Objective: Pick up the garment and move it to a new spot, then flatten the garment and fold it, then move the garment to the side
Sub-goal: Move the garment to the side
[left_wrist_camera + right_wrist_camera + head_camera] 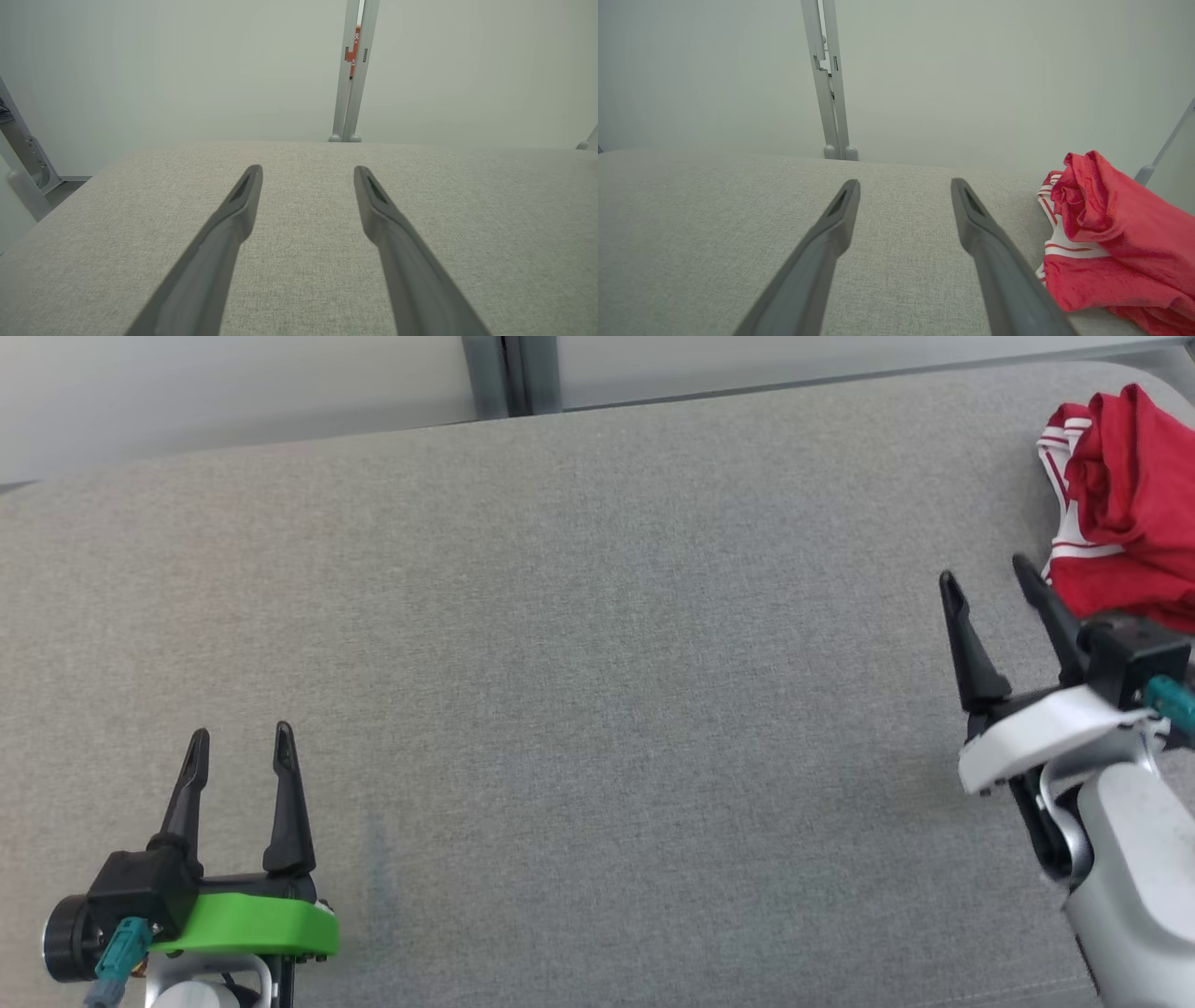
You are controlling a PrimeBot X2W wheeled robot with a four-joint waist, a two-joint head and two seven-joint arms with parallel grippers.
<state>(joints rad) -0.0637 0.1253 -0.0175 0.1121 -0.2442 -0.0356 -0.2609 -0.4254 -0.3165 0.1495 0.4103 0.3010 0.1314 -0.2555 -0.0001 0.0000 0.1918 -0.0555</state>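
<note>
Nearest me, my green-mounted left end effector [241, 730] hovers released over the grey fabric-covered counter [597, 663], with nothing in its gap. Further up on my right, the white-mounted right end effector [984, 569] is likewise spread wide and empty, just beside the crumpled red garment with white striped trim [1130, 504]. The garment lies bunched near the counter's far right edge. Beyond that stands a pale wall [233, 392] with a grey metal post [509, 373]. I judge the first step, the pickup, is not yet made. Next I'd swing the right end effector over a raised fold of cloth, lower it, and close firmly enough to lift the whole bundle.
</note>
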